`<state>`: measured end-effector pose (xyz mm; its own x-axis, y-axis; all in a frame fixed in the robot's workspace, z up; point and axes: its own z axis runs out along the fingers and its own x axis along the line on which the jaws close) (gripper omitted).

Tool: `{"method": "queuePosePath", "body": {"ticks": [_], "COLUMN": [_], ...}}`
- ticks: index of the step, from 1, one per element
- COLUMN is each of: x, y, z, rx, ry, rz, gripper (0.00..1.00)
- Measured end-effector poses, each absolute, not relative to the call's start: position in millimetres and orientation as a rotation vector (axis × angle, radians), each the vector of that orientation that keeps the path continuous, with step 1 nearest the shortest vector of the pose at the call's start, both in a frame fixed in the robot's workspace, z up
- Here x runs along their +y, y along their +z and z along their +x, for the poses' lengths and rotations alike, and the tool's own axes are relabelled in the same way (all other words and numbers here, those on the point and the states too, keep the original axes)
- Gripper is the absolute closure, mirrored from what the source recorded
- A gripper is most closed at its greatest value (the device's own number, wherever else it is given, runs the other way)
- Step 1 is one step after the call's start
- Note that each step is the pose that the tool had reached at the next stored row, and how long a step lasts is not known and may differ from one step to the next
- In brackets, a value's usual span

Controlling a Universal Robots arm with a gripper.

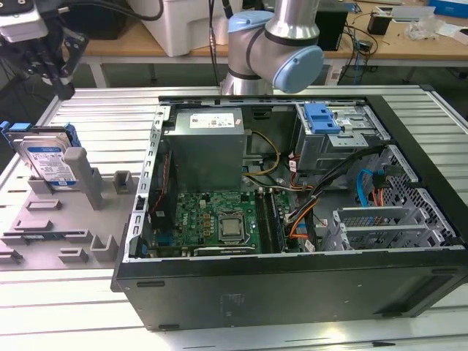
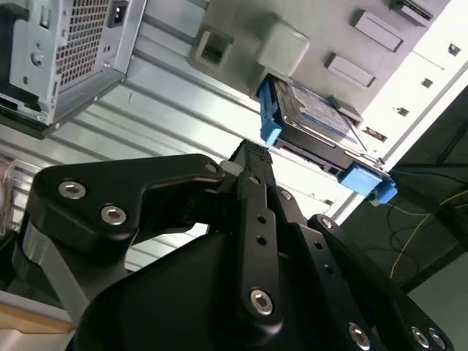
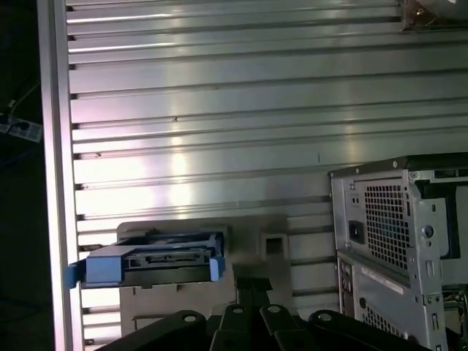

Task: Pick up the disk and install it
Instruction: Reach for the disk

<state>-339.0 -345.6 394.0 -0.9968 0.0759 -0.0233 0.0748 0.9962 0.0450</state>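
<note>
In the exterior view the hand [image 1: 50, 69] was partly cut off at the top, and it was clenched. Below it and apart from it, the disk [image 1: 45, 157], silver metal in blue plastic rails, stood upright in a grey moulded holder [image 1: 82, 174] on the ribbed aluminium counter [image 1: 102, 117]. In the second wrist view the disk [image 2: 322, 121] sat beyond the hand [image 2: 252, 157], one end hidden by the holder. In the first wrist view it showed edge-on [image 3: 150, 261] ahead of the hand [image 3: 252, 287].

The air above the disk [image 1: 47, 157] is open, while a grey post [image 1: 84, 177] stands just beside it.
</note>
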Motion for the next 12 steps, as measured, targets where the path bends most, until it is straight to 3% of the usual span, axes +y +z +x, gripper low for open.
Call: {"method": "queuePosePath", "body": {"ticks": [12], "x": [-335], "y": [394], "z": [-386], "rx": [3.114], "ry": [0.069], "rz": [0.119], "gripper": [0.89]}}
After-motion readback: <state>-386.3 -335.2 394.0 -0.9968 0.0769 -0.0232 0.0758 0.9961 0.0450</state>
